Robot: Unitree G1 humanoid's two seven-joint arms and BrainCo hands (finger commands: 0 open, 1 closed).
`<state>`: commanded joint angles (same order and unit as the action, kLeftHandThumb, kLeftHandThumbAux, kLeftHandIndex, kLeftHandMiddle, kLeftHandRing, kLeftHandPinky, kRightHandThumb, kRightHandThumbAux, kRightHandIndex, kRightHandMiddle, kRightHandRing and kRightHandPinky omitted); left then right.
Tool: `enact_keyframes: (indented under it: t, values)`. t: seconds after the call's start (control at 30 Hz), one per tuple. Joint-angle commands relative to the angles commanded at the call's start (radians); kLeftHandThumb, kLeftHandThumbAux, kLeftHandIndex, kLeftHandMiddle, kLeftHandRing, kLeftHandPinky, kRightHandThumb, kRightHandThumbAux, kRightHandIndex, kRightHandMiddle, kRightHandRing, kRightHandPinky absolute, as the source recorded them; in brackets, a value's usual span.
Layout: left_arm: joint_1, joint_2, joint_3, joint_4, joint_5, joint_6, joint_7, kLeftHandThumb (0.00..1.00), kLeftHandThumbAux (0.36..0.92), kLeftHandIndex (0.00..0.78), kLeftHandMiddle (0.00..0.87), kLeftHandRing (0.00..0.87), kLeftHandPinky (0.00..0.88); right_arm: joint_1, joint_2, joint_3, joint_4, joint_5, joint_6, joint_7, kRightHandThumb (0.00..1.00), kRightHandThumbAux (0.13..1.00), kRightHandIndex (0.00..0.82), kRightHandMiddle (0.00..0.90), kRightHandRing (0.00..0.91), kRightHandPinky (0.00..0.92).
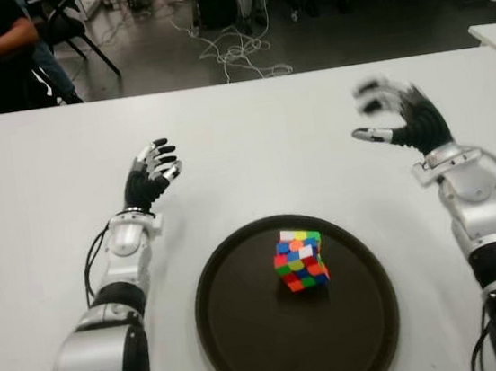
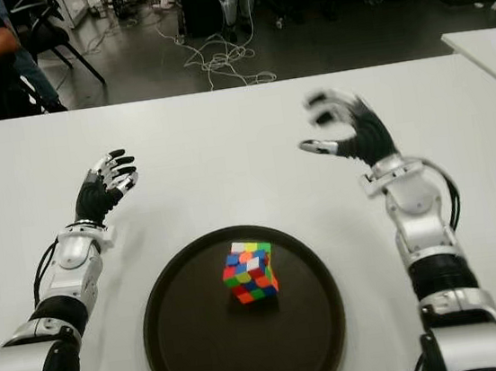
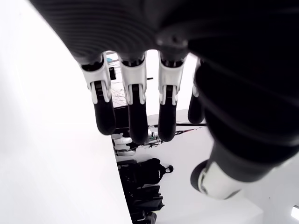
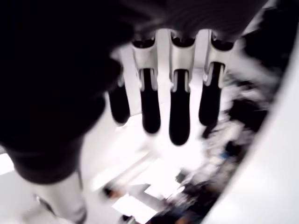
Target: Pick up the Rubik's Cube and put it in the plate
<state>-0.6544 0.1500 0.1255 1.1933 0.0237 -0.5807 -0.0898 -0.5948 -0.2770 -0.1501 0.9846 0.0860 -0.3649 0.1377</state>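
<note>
Dark brown and round, the plate (image 1: 241, 349) sits on the white desk (image 1: 38, 175) close to the robot, and the Rubik's Cube (image 1: 300, 259) already stands inside it, a little toward the far side of its middle. In the left eye view the right hand (image 1: 398, 117) hangs above the desk beyond the plate and to its right, well apart from the cube, fingers curled and empty. By my reading the placing is done; what remains is to draw this hand clear without swinging low over the plate's rim. The left hand (image 2: 103, 187) shows in the right eye view beyond the plate on its left, idle. Its wrist view shows loosely hanging fingers (image 3: 103, 112) around nothing. The right wrist view likewise shows curled fingers (image 4: 180, 109), nothing held.
</note>
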Motion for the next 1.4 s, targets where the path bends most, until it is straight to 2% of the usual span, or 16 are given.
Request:
enact_keyframes:
  t: [0.1, 0.2, 0.27, 0.4, 0.6, 0.83, 1.07, 1.4]
  values:
    - [0.0, 0.0, 0.0, 0.0, 0.0, 0.0, 0.0, 0.124, 0.776, 0.199, 0.258, 0.241, 0.245, -0.019, 0.01, -0.003, 0.053, -0.01, 0.0, -0.018, 0.081, 0.837, 0.508, 0.645, 0.68, 0.712]
    - [0.0, -0.004, 0.0, 0.0, -0.003, 0.007, -0.007, 0.131, 0.772, 0.199, 0.261, 0.246, 0.251, -0.037, 0.052, 0.032, 0.104, -0.071, 0.019, -0.127, 0.084, 0.844, 0.505, 0.64, 0.676, 0.705]
    - [0.0, -0.005, 0.001, 0.0, -0.005, 0.011, -0.012, 0.142, 0.766, 0.195, 0.26, 0.25, 0.259, -0.042, 0.066, 0.053, 0.114, -0.102, 0.022, -0.18, 0.078, 0.85, 0.503, 0.627, 0.66, 0.685]
    - [0.0, -0.006, 0.0, -0.003, -0.005, 0.013, -0.018, 0.14, 0.771, 0.193, 0.26, 0.247, 0.247, -0.051, 0.069, 0.084, 0.133, -0.161, 0.017, -0.264, 0.102, 0.847, 0.486, 0.561, 0.595, 0.61]
    - [0.0, -0.007, 0.001, -0.005, -0.006, 0.012, -0.023, 0.119, 0.784, 0.196, 0.259, 0.244, 0.243, -0.038, 0.081, 0.098, 0.126, -0.195, -0.013, -0.317, 0.167, 0.84, 0.468, 0.519, 0.551, 0.569]
    - [-0.001, -0.01, 0.005, -0.006, -0.012, 0.024, -0.021, 0.131, 0.774, 0.188, 0.253, 0.242, 0.242, -0.025, 0.087, 0.113, 0.121, -0.235, -0.086, -0.405, 0.153, 0.838, 0.389, 0.44, 0.467, 0.493]
    - [0.001, -0.012, 0.011, -0.008, -0.02, 0.029, -0.02, 0.135, 0.766, 0.186, 0.252, 0.245, 0.249, -0.031, 0.087, 0.11, 0.139, -0.244, -0.113, -0.446, 0.14, 0.836, 0.342, 0.41, 0.437, 0.474]
    - [0.002, -0.013, 0.009, -0.01, -0.02, 0.037, -0.021, 0.148, 0.773, 0.182, 0.248, 0.24, 0.252, -0.037, 0.088, 0.08, 0.157, -0.202, -0.134, -0.403, 0.142, 0.861, 0.33, 0.411, 0.439, 0.471]
